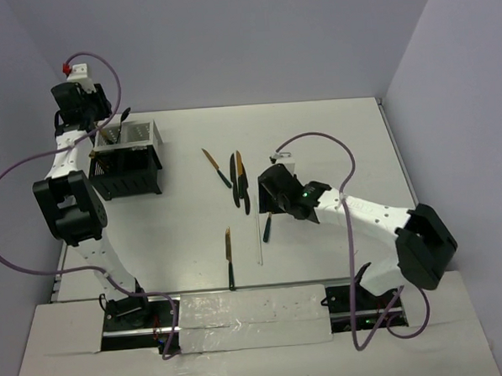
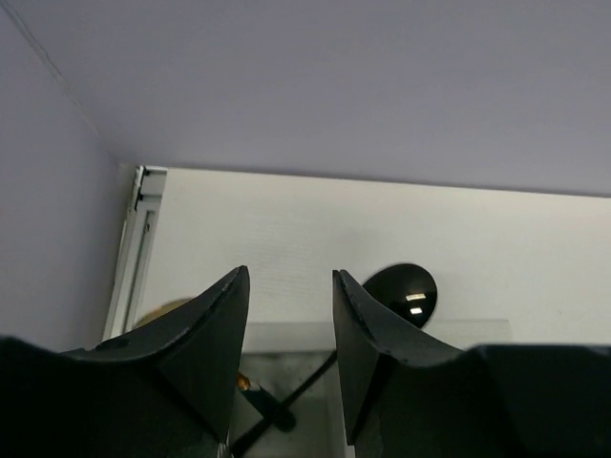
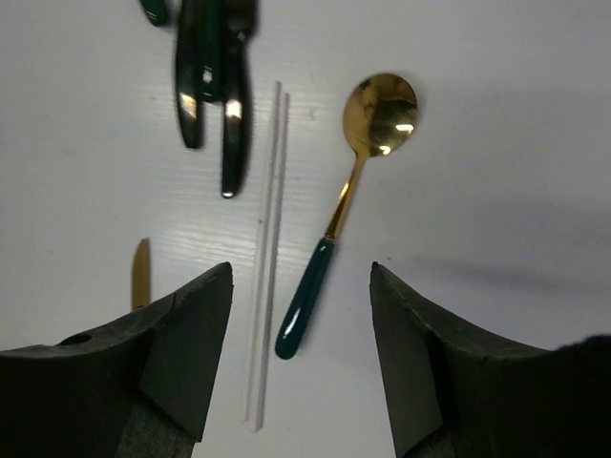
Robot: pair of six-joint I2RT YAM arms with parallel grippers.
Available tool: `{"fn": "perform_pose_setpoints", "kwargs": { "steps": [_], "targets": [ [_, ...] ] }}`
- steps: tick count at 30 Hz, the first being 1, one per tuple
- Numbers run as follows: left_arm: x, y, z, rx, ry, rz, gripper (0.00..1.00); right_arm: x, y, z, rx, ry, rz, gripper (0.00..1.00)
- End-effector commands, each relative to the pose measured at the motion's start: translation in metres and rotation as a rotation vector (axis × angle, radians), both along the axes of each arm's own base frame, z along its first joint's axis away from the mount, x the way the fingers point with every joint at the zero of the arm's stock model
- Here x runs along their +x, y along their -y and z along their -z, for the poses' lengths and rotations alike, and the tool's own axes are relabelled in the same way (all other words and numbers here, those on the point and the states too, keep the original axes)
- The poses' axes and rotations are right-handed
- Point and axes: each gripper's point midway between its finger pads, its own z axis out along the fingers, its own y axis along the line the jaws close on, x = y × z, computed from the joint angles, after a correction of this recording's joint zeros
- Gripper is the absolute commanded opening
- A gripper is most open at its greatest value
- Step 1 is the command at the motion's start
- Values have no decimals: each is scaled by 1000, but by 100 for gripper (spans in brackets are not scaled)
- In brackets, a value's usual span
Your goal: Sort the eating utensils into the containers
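Note:
The black caddy with perforated silver panels stands at the far left. My left gripper hovers over its back edge, open and empty. An all-dark spoon stands in the caddy behind the right finger, and crossed dark handles show below. My right gripper is open and empty above a gold spoon with a green handle, which lies between its fingers. A few utensils lie mid-table, and a gold-bladed knife lies nearer.
Two thin white sticks lie just left of the spoon, and they also show in the top view. Dark handles and a gold knife tip are close by. Walls enclose the table at the back and on both sides.

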Motion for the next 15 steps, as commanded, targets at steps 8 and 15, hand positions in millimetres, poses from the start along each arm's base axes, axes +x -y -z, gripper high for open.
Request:
{"fn": "perform_pose_setpoints", "kwargs": {
  "steps": [8, 15],
  "targets": [
    [-83, 39, -92, 20, 3, 156, 50, -13, 1, 58, -82, -276, 21, 54],
    [-120, 53, -67, 27, -107, 215, 50, -32, -8, 72, -90, -350, -80, 55]
  ]
}}
